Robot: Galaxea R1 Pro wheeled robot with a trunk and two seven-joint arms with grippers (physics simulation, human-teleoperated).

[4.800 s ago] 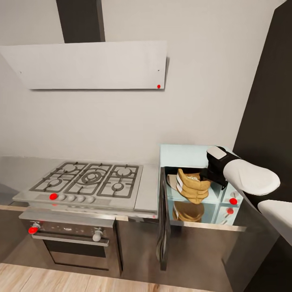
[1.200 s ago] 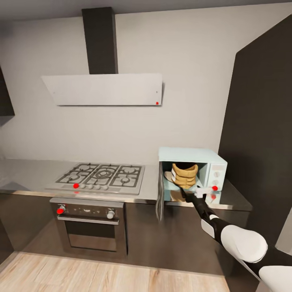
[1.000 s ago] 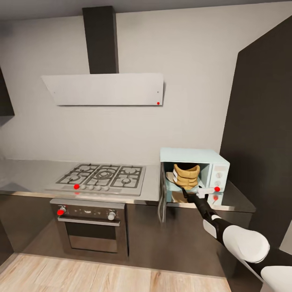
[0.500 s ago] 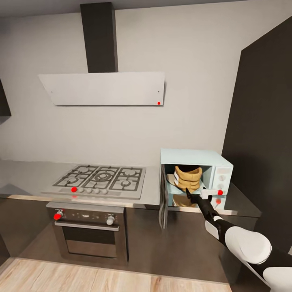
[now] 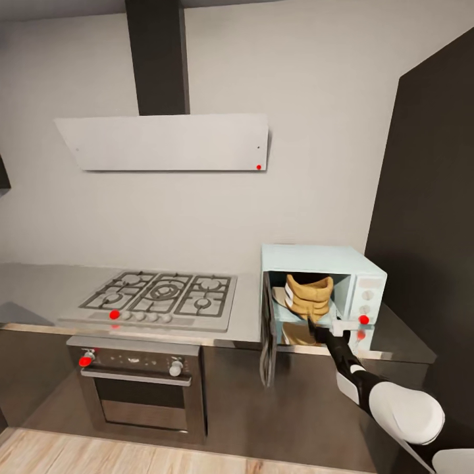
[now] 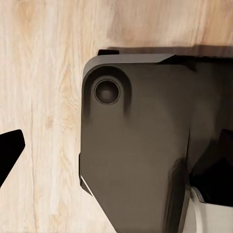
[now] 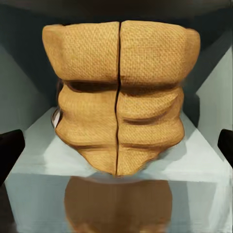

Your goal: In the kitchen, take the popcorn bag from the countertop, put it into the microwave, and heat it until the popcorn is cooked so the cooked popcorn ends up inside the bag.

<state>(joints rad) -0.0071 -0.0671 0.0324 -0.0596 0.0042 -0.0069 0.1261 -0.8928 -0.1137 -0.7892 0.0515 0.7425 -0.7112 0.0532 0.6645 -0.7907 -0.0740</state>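
Inside the microwave (image 5: 315,258) we have the popcorn bag (image 7: 119,97) standing free, right tool (image 5: 312,322) spread apart, ready for door-closing.

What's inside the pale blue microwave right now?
A tan woven popcorn bag stands inside the open pale blue microwave. Whether it holds popcorn cannot be seen; the bag's sides hide it.

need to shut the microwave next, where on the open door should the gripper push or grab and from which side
Judging by the head view, take the microwave door at its free edge, which points out toward the robot, coming from its left face and sweeping right. It hangs wide open, hinged at the cavity's left, so that edge looks easiest to swing.
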